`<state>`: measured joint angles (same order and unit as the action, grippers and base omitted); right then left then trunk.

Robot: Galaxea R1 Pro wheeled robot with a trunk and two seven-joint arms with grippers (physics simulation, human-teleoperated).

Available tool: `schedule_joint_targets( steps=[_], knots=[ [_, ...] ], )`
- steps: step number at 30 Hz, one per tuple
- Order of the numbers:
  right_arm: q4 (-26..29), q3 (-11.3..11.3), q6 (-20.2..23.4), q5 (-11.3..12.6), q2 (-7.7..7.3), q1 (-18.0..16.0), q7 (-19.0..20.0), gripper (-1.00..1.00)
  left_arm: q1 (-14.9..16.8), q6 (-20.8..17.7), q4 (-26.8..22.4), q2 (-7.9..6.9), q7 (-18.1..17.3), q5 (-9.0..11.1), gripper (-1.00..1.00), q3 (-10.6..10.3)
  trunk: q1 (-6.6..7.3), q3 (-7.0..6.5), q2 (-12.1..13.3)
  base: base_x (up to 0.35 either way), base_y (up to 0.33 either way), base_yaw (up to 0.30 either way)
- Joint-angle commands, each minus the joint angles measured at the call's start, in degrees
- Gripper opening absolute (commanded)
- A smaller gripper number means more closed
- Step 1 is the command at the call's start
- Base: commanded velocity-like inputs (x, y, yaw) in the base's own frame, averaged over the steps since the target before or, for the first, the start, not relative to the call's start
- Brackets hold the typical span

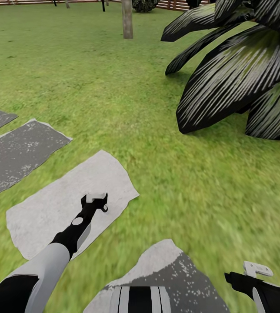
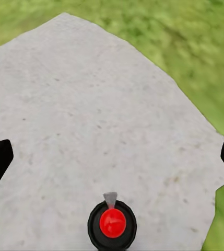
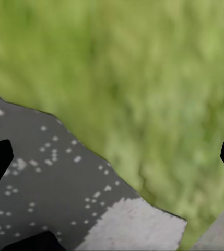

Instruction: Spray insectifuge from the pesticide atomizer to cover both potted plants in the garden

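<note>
Blurred lawn (image 3: pixel 143 68) — a dark speckled stepping stone (image 3: pixel 44 178) beneath.

Head camera high, facing down over lawn (image 1: pixel 114 87); wrist cameras close above stepping stones (image 2: pixel 91 120), shared views.

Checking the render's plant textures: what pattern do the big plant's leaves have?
The big plant's leaves are dark, nearly black, with fine white lengthwise stripes, clearest in the head view.
</note>
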<state>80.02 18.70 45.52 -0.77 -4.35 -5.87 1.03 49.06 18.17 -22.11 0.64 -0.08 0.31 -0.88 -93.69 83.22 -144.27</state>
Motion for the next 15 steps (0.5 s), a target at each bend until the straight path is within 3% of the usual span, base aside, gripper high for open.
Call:
schedule_joint_targets(
  steps=[1,9,15],
  knots=[
    [0.1,0.0,0.3,-0.1,0.01,0.0,0.1,1.00,0.0,0.2,0.1,-0.01,0.0,0.0,1.00,-0.1,0.01,0.11,0.0,0.002,0.000,0.000],
    [0.1,0.0,0.3,-0.1,0.02,0.0,0.1,1.00,0.0,0.1,0.1,-0.02,0.0,0.0,1.00,-0.1,0.01,0.44,0.0,0.000,0.000,0.000],
    [0.1,0.0,0.3,-0.1,0.00,0.0,0.1,1.00,0.0,0.1,0.1,0.04,0.0,0.0,1.00,-0.1,-0.12,1.56,-0.1,0.000,0.000,0.000]
  ],
)
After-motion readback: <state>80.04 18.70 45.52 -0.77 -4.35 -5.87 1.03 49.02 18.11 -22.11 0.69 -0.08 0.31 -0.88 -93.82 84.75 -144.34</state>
